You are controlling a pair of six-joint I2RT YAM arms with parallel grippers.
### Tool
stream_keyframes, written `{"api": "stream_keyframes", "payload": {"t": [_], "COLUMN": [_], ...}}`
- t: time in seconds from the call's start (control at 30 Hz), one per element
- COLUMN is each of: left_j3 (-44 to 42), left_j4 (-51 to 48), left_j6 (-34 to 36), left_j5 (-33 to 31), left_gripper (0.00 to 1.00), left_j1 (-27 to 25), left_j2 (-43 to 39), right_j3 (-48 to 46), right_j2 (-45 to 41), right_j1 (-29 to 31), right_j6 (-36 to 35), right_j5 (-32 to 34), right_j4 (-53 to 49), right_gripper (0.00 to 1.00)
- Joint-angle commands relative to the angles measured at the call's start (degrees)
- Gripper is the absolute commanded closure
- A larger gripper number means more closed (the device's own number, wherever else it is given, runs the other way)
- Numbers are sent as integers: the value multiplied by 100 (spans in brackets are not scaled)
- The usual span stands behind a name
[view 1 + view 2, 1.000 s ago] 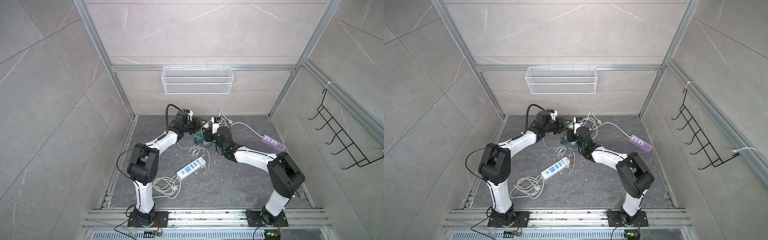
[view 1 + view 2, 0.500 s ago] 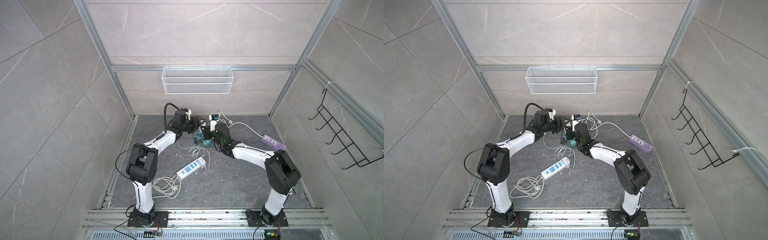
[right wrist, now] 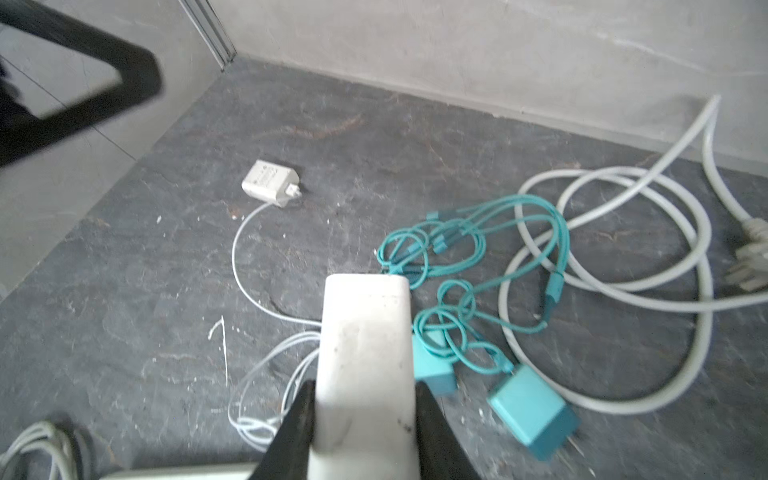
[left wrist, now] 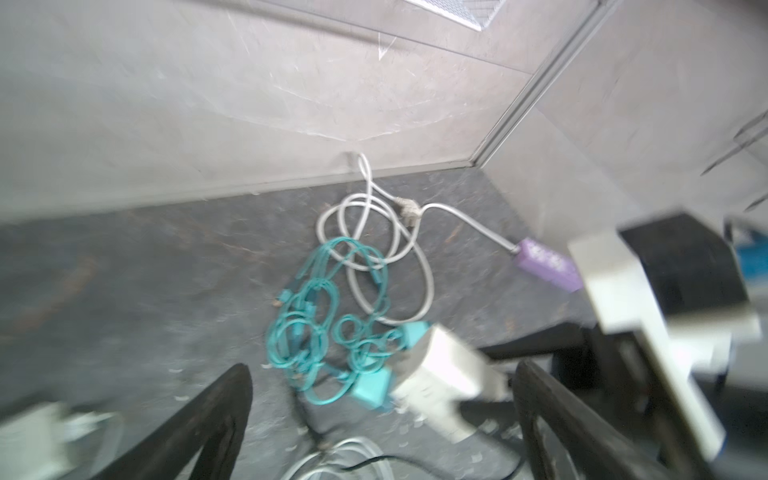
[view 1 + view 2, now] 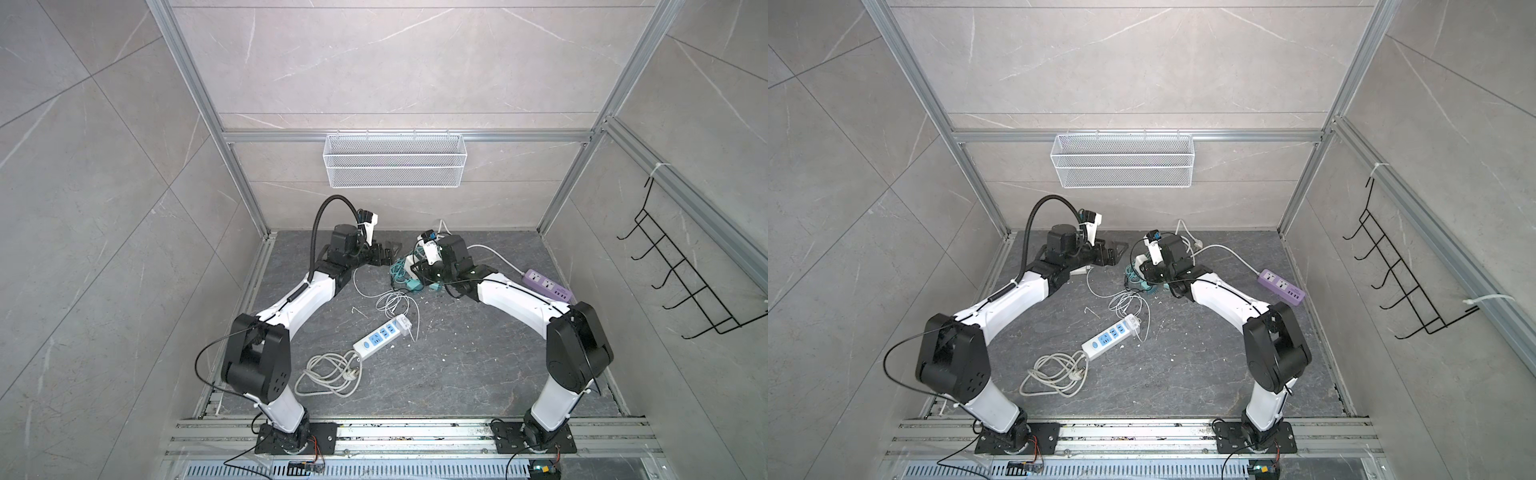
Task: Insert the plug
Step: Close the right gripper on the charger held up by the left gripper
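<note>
My right end effector [image 3: 365, 386] is clamped on the white charger [image 3: 365, 332], whose long axis points straight out ahead of the jaws. Prongs not visible. My left end effector [image 4: 384, 374] gapes wide and empty, just across from it. The white power strip [image 5: 380, 336] lies diagonal, well behind both, toward my bases. The purple power strip [image 5: 548, 284] sits off the right arm's outer side. Right arm inserts, I reckon.

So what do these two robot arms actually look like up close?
Both match: the left arm and right arm have glossy white link shells between chunky black joints, on black base plates bolted to a silver rail. Thin black cables run along them; a ribbed black hose loops to the left wrist. The left gripper and right gripper have slim matte black fingers.
</note>
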Motion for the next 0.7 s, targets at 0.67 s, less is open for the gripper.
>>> {"api": "stream_keyframes", "payload": {"t": [0.67], "left_j3": [-1153], "left_j4": [2817], "left_j6": [6195], "left_j5": [366], "left_gripper": [0], "left_j1": [-1102], "left_j2": [958], "right_j3": [1441], "right_j2": [74], "right_j1": [-593], "right_j6": [238], "right_j5": [-1795], "right_j4": [-3025], "right_gripper": [89]}}
